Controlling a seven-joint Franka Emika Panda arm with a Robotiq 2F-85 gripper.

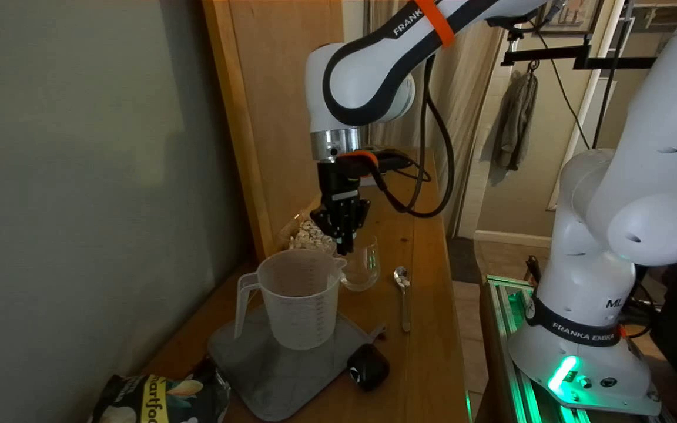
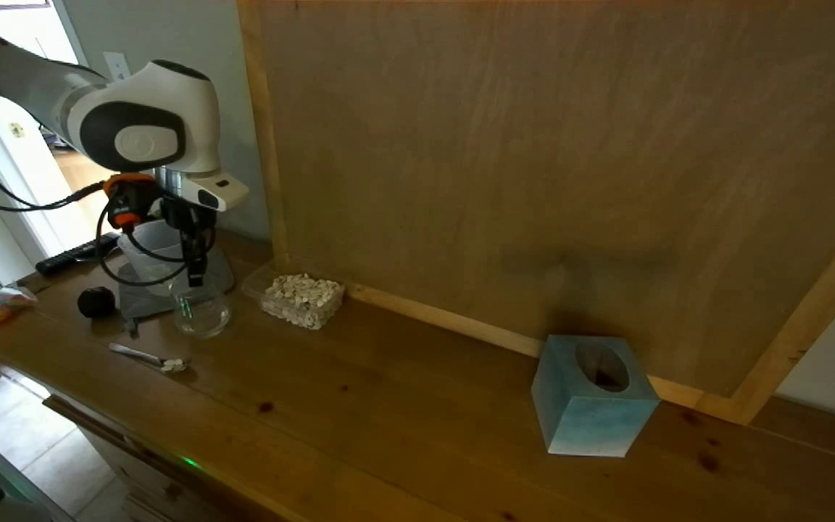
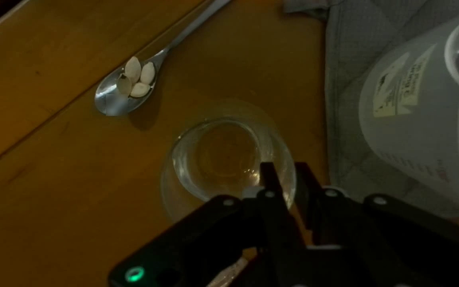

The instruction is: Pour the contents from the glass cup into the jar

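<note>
The glass cup (image 1: pixel 364 271) is a small clear tumbler upright on the wooden table; it also shows in an exterior view (image 2: pixel 204 319) and the wrist view (image 3: pixel 221 159). Whether it holds anything I cannot tell. My gripper (image 1: pixel 345 247) points down at its rim, also in an exterior view (image 2: pixel 196 281). In the wrist view my gripper (image 3: pixel 285 165) has a narrow gap between its fingers. One finger appears over the cup's inside, the other just outside the rim. The translucent handled pitcher (image 1: pixel 303 308), the jar-like vessel here, stands beside the cup and shows in the wrist view (image 3: pixel 412 111).
A grey mat (image 1: pixel 268 376) lies under the pitcher. A spoon (image 3: pixel 161 57) with pale seeds lies near the cup. A clear tub of pale flakes (image 2: pixel 301 301) stands by the wood panel. A black object (image 1: pixel 368 365), snack bag (image 1: pixel 162 399) and blue tissue box (image 2: pixel 595 406) are around.
</note>
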